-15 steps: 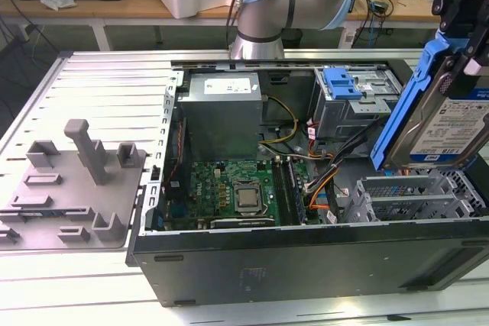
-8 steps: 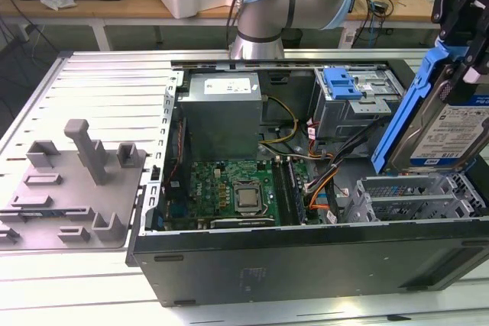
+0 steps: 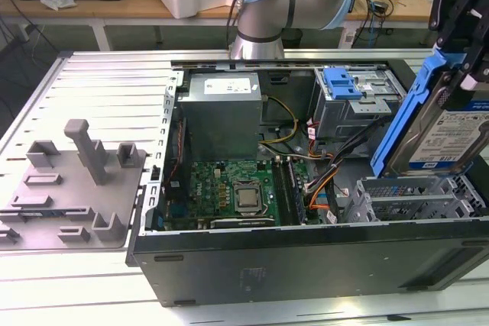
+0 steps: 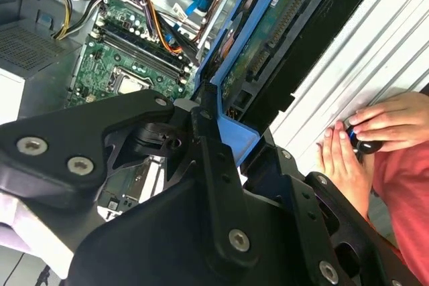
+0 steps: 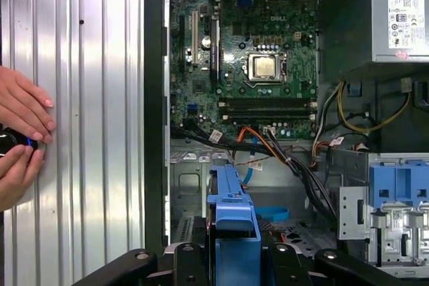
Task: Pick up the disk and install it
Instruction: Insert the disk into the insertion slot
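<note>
- My fingers (image 5: 190,264) are closed on the upper end of the disk (image 3: 451,139), one on each side of its blue bracket (image 3: 409,112). In the first wrist view the bracket stands edge-on between them.
- The disk hangs on edge, tilted, above the end of the open computer case (image 3: 306,253) that lies at the exterior view's right. Its labelled face shows in the exterior view and its green circuit side (image 4: 268,45) in the second wrist view.
- Its lower edge sits just above the empty metal bay (image 3: 412,196) in that corner of the case; I cannot tell whether the two touch.
- Inside the case: the motherboard (image 3: 229,192) on its floor, the grey power supply (image 3: 221,112) against its far wall, and the drive cage (image 3: 344,85) with a blue latch beside that.
- Outside the case, on the ribbed counter (image 5: 87,132), a person's hands (image 5: 23,108) rest around a small dark object.
</note>
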Controlling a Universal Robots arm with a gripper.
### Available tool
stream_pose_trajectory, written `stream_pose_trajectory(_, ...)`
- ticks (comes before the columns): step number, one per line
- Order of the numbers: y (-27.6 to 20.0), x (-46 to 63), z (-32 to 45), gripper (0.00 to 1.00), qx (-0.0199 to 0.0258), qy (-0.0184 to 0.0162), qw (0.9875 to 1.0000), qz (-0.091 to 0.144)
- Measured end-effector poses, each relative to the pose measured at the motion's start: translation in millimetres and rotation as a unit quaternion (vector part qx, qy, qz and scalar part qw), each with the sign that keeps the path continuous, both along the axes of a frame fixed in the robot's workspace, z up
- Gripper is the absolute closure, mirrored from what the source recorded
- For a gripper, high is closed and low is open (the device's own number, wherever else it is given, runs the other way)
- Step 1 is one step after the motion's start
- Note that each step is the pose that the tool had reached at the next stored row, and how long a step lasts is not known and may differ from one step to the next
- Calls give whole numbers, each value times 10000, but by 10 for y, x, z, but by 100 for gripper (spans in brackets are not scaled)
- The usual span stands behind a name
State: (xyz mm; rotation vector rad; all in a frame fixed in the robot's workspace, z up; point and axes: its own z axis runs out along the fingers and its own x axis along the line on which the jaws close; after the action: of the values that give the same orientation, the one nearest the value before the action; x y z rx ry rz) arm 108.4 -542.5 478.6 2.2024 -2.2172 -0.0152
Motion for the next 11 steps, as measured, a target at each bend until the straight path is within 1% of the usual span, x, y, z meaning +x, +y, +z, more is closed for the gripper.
stream_pose_trajectory(5,2,0,-40,63,1,-1,9999,113)
stream_pose_trajectory(9,6,0,-57,63,0,-2,9999,159)
stream_pose_trajectory(11,11,0,-81,63,0,-2,9998,179)
